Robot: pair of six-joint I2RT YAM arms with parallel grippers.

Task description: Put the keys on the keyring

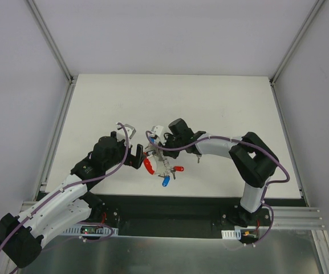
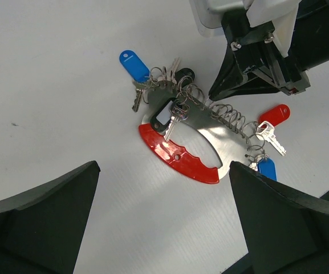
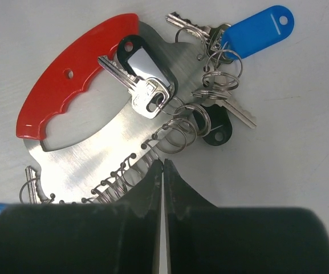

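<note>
The keyring is a flat silvery plate with a curved red grip and a row of wire rings along one edge. It lies on the white table between both arms. Keys hang on its rings: a blue-tagged one, a black-tagged one and a silver key lying on the plate. A red-tagged key and a second blue one sit at the other end. My right gripper is shut, its tips against a wire ring of the row. My left gripper stands open just short of the red grip.
The white table is bounded by grey walls and metal rails at its left and right edges. The right arm's black fingers reach in from the far side of the keyring in the left wrist view.
</note>
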